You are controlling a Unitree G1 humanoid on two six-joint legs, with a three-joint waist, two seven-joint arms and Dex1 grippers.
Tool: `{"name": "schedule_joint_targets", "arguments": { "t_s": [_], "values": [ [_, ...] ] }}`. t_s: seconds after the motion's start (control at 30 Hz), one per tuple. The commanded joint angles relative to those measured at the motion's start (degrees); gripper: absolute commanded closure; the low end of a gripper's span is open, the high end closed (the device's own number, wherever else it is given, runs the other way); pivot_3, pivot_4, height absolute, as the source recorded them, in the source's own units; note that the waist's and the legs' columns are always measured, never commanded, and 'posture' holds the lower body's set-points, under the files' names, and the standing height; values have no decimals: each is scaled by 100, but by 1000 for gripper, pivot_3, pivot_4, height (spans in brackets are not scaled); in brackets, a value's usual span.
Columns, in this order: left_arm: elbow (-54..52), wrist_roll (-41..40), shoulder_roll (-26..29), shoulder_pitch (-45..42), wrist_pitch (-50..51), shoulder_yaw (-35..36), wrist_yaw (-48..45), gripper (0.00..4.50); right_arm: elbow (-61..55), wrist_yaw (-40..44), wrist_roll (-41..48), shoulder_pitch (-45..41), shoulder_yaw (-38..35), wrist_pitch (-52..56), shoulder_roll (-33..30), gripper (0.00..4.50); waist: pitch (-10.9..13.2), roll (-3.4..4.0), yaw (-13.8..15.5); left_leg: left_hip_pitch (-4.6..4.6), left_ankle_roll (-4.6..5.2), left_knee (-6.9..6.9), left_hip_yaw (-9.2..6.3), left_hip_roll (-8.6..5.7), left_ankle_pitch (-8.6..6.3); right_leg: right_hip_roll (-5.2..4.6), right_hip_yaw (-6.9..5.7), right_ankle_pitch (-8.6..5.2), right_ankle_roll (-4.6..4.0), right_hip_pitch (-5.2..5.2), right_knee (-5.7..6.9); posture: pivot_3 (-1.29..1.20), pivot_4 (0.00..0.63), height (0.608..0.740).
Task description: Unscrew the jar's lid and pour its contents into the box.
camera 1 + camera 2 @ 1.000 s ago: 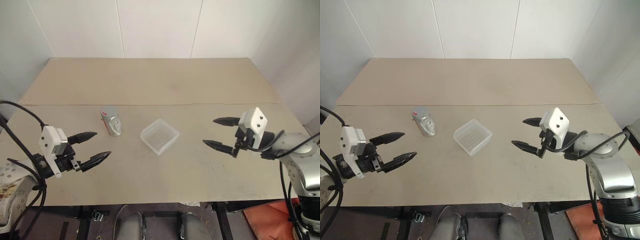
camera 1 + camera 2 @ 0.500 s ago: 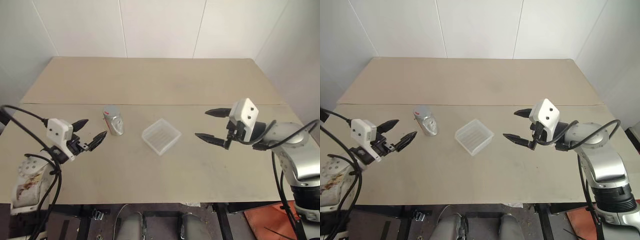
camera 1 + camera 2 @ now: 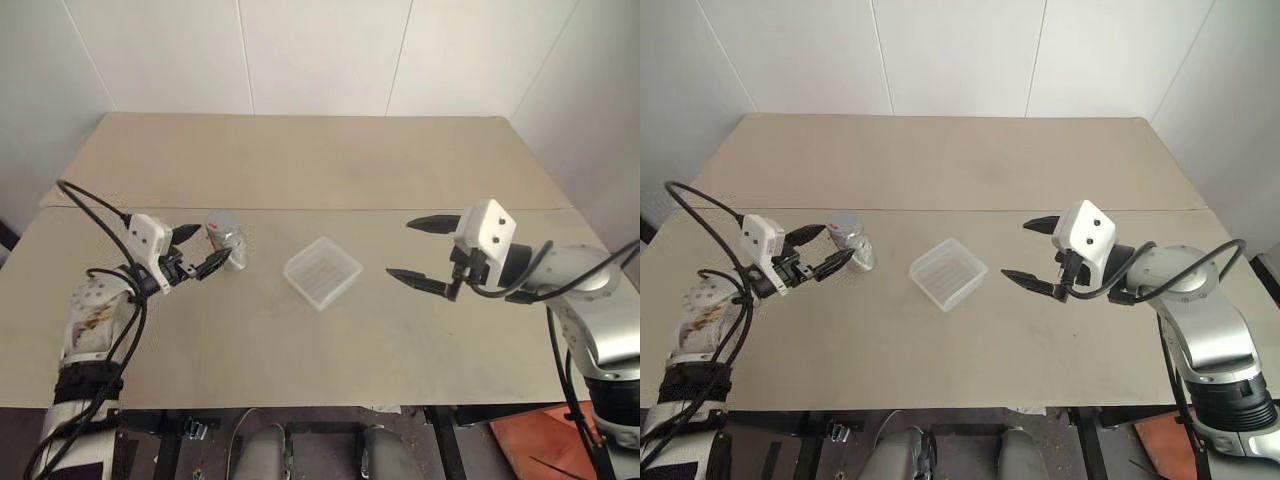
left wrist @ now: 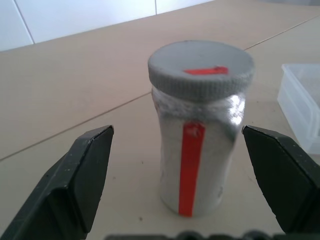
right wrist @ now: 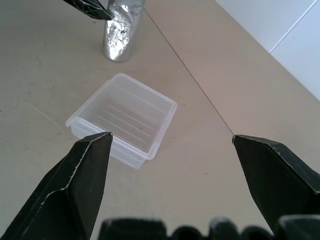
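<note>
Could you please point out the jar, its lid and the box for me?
jar (image 4: 194, 165), left wrist view, on its red stripe.
lid (image 4: 201, 69), left wrist view, on its grey top.
box (image 3: 322, 271), left eye view, on its ridged bottom.

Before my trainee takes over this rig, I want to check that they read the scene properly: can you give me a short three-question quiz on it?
1. True or false: the lid is off the jar.
2. Which gripper has the jar between its open fingers: A) left gripper B) right gripper?
3. What lies in the box?

Key:
1. False; the lid sits on the jar.
2. A; its fingers flank the jar without touching it. The right gripper, also open, hangs on the box's other side.
3. Nothing; nothing is poured yet.
</note>
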Motion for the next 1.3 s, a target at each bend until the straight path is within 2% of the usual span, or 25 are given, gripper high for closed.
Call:
{"name": "schedule_joint_targets", "arguments": {
  "t_s": [0.03,0.23,0.37,0.47,0.53,0.67,0.8,0.93,1.13,1.3],
  "values": [
    [415,133,-132,-389,-387,-54,33,23,-222,-17,56,-32,-160,-26,-69,0,0,0,1,-1,0,0,0,0,0,0,-1,0,1,-1,0,0,150,740],
    [1051,294,-408,-737,-806,-122,131,23,-239,-4,84,-53,-191,-21,-94,0,1,-1,-15,-2,0,1,0,-3,0,1,-3,2,3,-1,0,0,150,740],
    [1261,287,-543,-806,-1032,-68,140,926,-242,-4,108,-59,-220,-21,-107,0,1,-2,-10,-2,0,1,-1,-2,0,1,-4,2,3,-1,2,0,150,740],
    [1260,207,-644,-780,-1162,-6,132,2012,-282,-22,124,-29,-231,-13,-110,0,1,-2,-7,-3,0,2,-2,-1,0,0,-3,3,4,-1,1,0,150,740],
    [1059,183,-674,-672,-1150,4,140,2576,-325,-50,140,-6,-240,-5,-101,0,1,-3,-4,-4,0,2,-2,0,0,0,-4,3,5,-1,1,0,150,740],
    [-12,-78,-501,-340,-618,-52,-167,2564,-389,-207,345,-233,-189,163,113,0,2,-3,-20,-6,0,2,-5,4,0,-2,-3,3,5,-2,1,0,150,740],
    [-1423,-772,294,-274,805,-128,-1044,2564,-377,-249,1007,-1054,214,679,864,0,11,-15,-144,-6,-4,2,-8,9,3,2,0,6,2,-11,14,0,150,740],
    [-1917,-1317,998,-528,1567,-238,-2071,2564,-27,-312,1428,-1874,504,1200,1547,0,12,-12,-161,3,-7,0,-11,17,4,11,3,8,-3,-8,19,0,150,740],
    [-1834,-1454,740,-1175,1928,-643,-2466,2564,788,-804,1240,-3029,998,1716,2447,0,13,-11,-90,-7,-6,4,-13,5,5,8,-8,8,-2,-7,21,0,150,740],
    [-1543,-1340,396,-1585,1839,-920,-2626,2564,1099,-955,989,-3414,1280,1836,2734,0,12,-11,-103,-21,-5,3,-12,-1,5,13,-14,8,-2,-13,31,0,150,740]
  ]
}}
